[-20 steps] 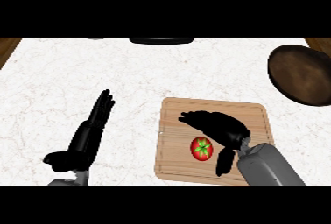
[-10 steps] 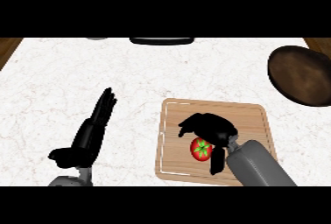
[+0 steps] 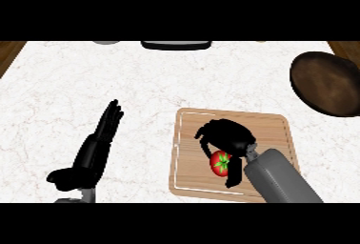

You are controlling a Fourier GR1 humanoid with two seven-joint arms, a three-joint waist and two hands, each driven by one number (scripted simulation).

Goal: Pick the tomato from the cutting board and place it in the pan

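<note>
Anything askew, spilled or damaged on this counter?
Nothing stands out. The tomato lies whole on the cutting board under the right hand, the pan sits at the right edge, the left hand rests open.

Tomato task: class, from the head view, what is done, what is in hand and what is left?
Done: the right hand has reached the cutting board. In hand: it curls round the tomato, which lies on the board, not lifted. Left: lifting it and carrying it to the pan at the counter's right edge. The left hand rests open.
</note>
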